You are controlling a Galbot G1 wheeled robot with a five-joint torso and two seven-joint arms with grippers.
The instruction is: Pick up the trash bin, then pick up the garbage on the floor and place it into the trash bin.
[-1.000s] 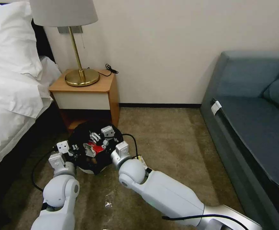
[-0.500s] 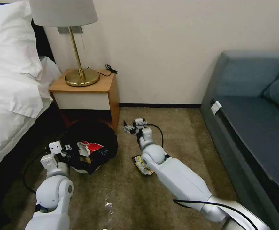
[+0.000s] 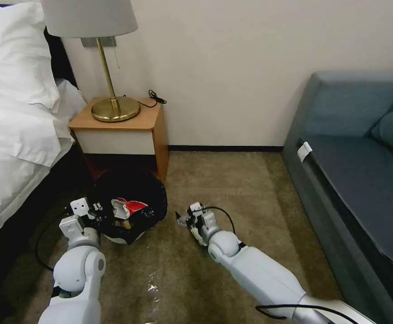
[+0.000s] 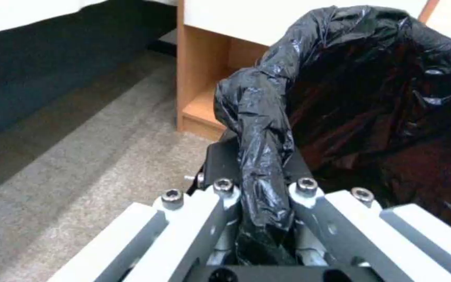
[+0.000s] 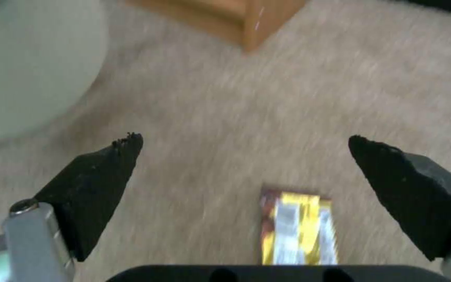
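The left gripper [image 3: 98,210] is clenched on the rim of the trash bin [image 3: 131,204], its jaws pinching a fold of the crinkly black bag [image 4: 259,129] that drapes over the edge, as the left wrist view shows close up. The bin sits near the foot of the wooden nightstand [image 3: 119,132], beside the bed [image 3: 16,117], its white body showing just under the bag at the near side; whether it rests on the floor [image 3: 246,189] or is lifted off it cannot be told. Inside the bin lies a red snack wrapper [image 3: 131,208] with some pale crumpled litter against it. The right gripper [image 3: 183,219] is low over the carpet to the right of the bin, apart from it, with its jaws spread wide and nothing between them. In the right wrist view the two black fingertips [image 5: 95,184] stand far apart above the carpet, and the dark-and-yellow wrapper [image 5: 297,229] lies flat on the floor between them, nearer the wrist, untouched. A scrap of clear film [image 3: 152,287] lies on the carpet close to the robot, between the two arms.
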